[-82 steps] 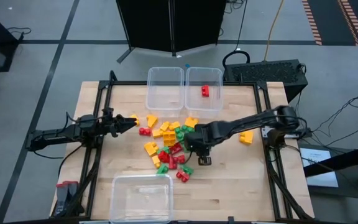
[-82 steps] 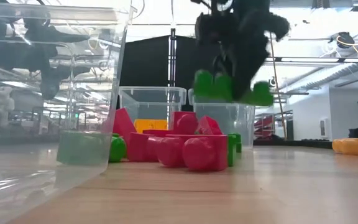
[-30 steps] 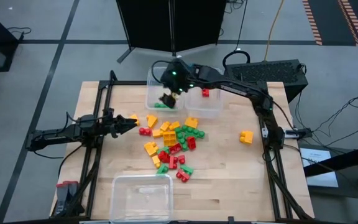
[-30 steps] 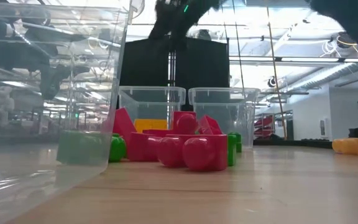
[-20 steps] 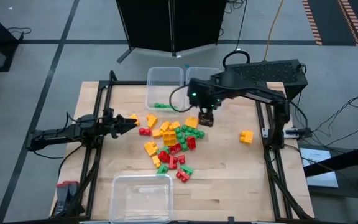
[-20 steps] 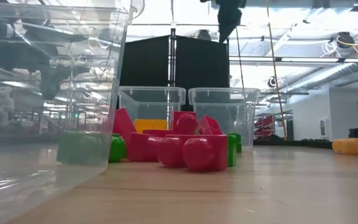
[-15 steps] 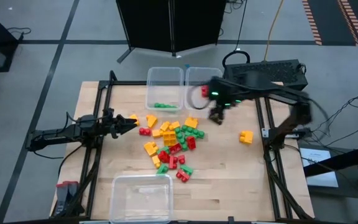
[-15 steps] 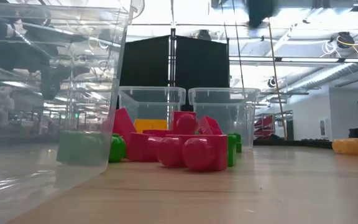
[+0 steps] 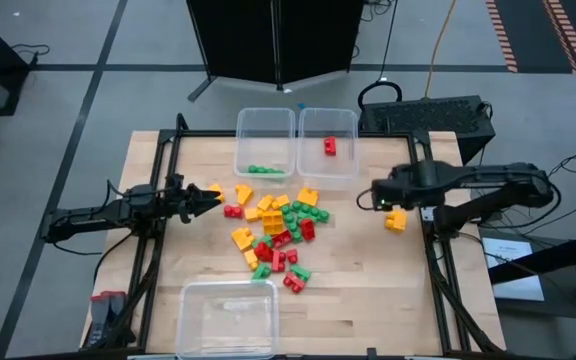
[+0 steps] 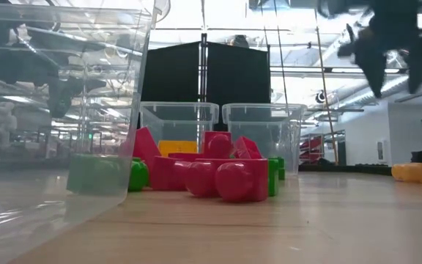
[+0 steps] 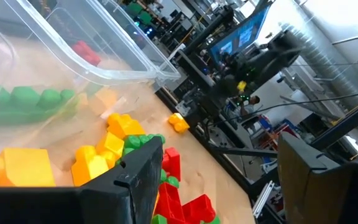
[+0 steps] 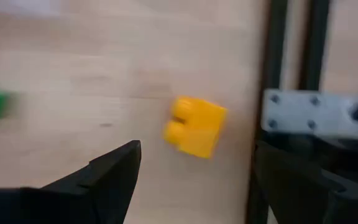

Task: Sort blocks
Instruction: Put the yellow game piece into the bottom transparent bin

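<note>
Your right gripper (image 9: 380, 197) hangs spread and empty above the lone yellow block (image 9: 396, 220) — left gripper (image 9: 211, 197) waits spread, left of the blocks (image 9: 276, 232).

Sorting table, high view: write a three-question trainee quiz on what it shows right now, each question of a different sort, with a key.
1. True or false: the left tub at the table's far edge holds green blocks.
2. Which block lies apart from the central pile, beside the right gripper?
A. a red one
B. a yellow-orange one
C. a green one
3. Fill in: the near tub holds ____ blocks.

Key
1. True; the right tub beside it holds one red block.
2. B, the lone yellow-orange block. The right gripper is open and empty above it; the left gripper waits open at the pile's left.
3. No.
</note>
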